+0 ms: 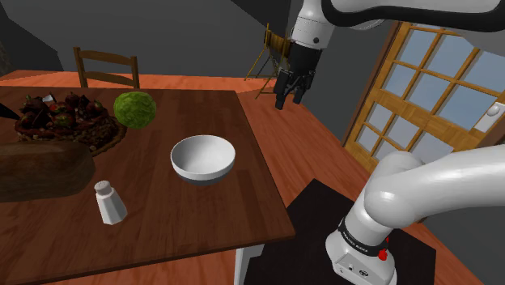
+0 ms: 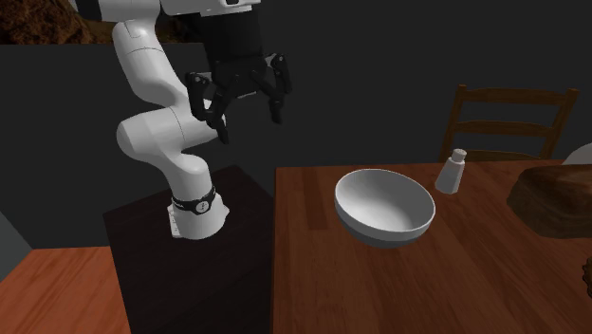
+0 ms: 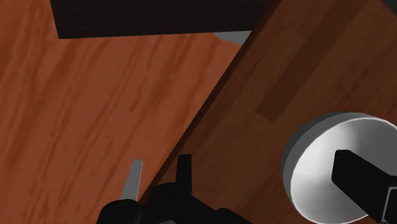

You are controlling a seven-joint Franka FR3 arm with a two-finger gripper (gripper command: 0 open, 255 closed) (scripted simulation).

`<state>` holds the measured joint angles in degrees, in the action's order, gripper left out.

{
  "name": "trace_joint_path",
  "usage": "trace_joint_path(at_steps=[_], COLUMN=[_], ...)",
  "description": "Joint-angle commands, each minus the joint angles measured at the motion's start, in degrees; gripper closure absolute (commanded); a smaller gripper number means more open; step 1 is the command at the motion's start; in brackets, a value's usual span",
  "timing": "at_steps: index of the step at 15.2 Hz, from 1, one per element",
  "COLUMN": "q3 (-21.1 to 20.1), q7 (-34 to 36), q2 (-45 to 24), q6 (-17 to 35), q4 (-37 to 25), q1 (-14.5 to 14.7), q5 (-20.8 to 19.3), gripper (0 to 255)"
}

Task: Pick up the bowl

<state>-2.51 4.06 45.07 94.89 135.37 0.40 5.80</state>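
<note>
The white round bowl (image 1: 202, 158) stands upright on the brown wooden table (image 1: 202, 231), not far from the edge beside the black box stand (image 1: 317, 206). The all-black gripper (image 1: 289, 100) hangs high beyond this edge, with fingers wide apart and empty. It seems the approach step; next it must move over the rim and descend.

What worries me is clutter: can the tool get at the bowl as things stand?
Probably yes: the tool hangs open, high off the table edge, with nothing between it and the bowl; the shaker stands apart.
</note>
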Motion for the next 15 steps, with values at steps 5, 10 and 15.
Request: trace_joint_path(at_steps=[5, 10, 15], q3=[-1.9, -4.2, -6.5], q7=[1.8, 3.6, 5.1], q2=[-4.6, -12.0, -20.9], q6=[7.5, 16.9, 25.9], q4=[2.4, 3.7, 2.8], q1=[0.9, 2.2, 3.5], q5=[2.8, 6.0, 9.0], gripper=[0, 0, 0])
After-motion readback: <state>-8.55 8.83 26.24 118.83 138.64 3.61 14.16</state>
